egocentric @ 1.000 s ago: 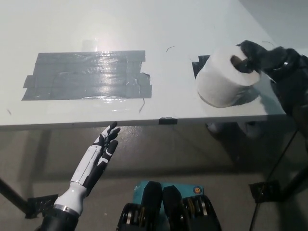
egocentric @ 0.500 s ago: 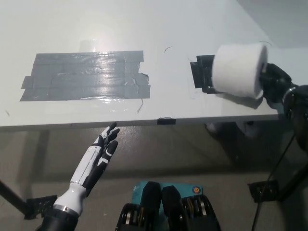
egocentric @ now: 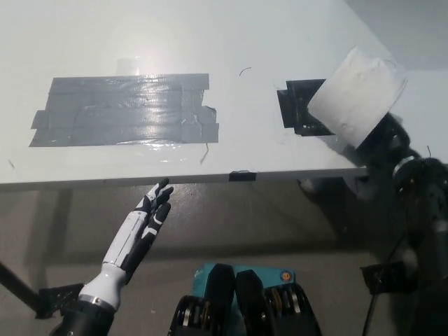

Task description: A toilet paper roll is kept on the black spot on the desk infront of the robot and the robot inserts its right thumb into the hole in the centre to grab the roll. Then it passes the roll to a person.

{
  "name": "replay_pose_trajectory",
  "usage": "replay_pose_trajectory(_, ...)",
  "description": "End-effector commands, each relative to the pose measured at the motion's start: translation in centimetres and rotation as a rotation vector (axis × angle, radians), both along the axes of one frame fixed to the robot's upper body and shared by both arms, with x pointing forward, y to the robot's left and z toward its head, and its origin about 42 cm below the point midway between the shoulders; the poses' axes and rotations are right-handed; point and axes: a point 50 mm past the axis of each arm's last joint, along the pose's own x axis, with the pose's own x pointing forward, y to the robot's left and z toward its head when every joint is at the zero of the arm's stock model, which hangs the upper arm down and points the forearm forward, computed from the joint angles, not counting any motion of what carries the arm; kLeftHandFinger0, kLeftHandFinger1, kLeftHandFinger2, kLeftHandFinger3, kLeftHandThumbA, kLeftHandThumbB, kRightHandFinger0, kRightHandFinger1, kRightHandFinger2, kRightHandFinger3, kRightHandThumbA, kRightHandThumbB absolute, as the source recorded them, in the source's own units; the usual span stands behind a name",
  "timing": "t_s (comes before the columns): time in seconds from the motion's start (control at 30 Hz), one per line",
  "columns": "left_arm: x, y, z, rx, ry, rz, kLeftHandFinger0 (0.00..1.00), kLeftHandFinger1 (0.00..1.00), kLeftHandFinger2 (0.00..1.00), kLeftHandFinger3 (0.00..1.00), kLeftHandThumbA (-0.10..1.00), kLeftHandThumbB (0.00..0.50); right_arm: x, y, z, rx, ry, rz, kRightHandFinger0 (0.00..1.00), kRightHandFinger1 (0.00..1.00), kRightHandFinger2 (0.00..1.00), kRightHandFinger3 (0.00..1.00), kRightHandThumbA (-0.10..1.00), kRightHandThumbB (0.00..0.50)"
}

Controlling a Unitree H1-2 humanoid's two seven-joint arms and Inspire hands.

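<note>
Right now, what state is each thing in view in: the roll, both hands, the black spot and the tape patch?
toilet paper roll: lifted off the desk, tilted, held from its far end.
right hand: shut on the roll, mostly hidden behind it.
left hand: open, empty, resting below the desk edge.
black spot: uncovered, partly hidden by the raised roll.
grey tape patch: stuck flat on the desk, nothing on it.

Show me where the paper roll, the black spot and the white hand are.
roll (egocentric: 357, 94): head view, on its white side wall, lifted and tilted.
black spot (egocentric: 297, 108): head view, on its bare left part on the desk.
left hand (egocentric: 150, 213): head view, on its palm, below the desk edge.
</note>
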Motion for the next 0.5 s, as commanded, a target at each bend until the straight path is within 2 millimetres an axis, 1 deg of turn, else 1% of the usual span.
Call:
replay_pose_trajectory(0.0, 2.1, -0.2, 2.9, 0.012, -0.097, -0.032, 1.00, 1.00, 1.00, 1.00, 0.97, 0.043, -0.9, 3.2, 6.3, 0.361, -0.237, 0.151, 0.00, 0.40, 0.80, 1.00, -0.10, 0.141)
replay_pose_trajectory(0.03, 2.2, -0.2, 2.9, 0.008, -0.099, -0.032, 1.00, 1.00, 1.00, 1.00, 0.97, 0.039, -1.1, 3.4, 6.8, 0.373, -0.256, 0.155, 0.00, 0.41, 0.81, 1.00, -0.10, 0.141)
replay_pose_trajectory(0.1, 2.3, -0.2, 3.0, 0.003, -0.102, -0.032, 1.00, 1.00, 1.00, 1.00, 0.96, 0.030, -1.4, 3.8, 7.8, 0.398, -0.299, 0.188, 0.00, 0.44, 0.81, 1.00, -0.10, 0.122)
replay_pose_trajectory(0.17, 2.4, -0.3, 3.2, 0.004, -0.107, -0.031, 1.00, 1.00, 1.00, 1.00, 0.96, 0.032, -1.6, 4.1, 8.6, 0.397, -0.316, 0.194, 0.00, 0.46, 0.82, 1.00, -0.10, 0.151)
replay_pose_trajectory(0.2, 2.4, -0.3, 3.2, 0.006, -0.108, -0.031, 1.00, 1.00, 1.00, 1.00, 0.96, 0.034, -1.8, 4.4, 9.1, 0.399, -0.321, 0.193, 0.00, 0.45, 0.83, 1.00, -0.10, 0.159)
replay_pose_trajectory(0.23, 2.4, -0.3, 3.2, 0.006, -0.108, -0.030, 1.00, 1.00, 1.00, 1.00, 0.96, 0.034, -2.0, 4.5, 9.4, 0.396, -0.329, 0.198, 0.00, 0.43, 0.83, 1.00, -0.10, 0.146)
replay_pose_trajectory(0.3, 2.4, -0.3, 3.2, 0.006, -0.107, -0.030, 1.00, 1.00, 1.00, 1.00, 0.96, 0.034, -2.3, 4.8, 9.9, 0.389, -0.342, 0.207, 0.00, 0.41, 0.82, 1.00, -0.10, 0.144)
replay_pose_trajectory(0.33, 2.4, -0.3, 3.2, 0.003, -0.103, -0.029, 1.00, 1.00, 1.00, 1.00, 0.96, 0.036, -2.4, 4.9, 10.1, 0.388, -0.347, 0.211, 0.00, 0.40, 0.82, 1.00, -0.10, 0.134)
replay_pose_trajectory(0.47, 2.4, -0.3, 3.2, -0.002, -0.096, -0.027, 1.00, 1.00, 1.00, 1.00, 0.95, 0.040, -2.9, 5.4, 11.2, 0.392, -0.365, 0.239, 0.00, 0.41, 0.83, 1.00, -0.10, 0.138)
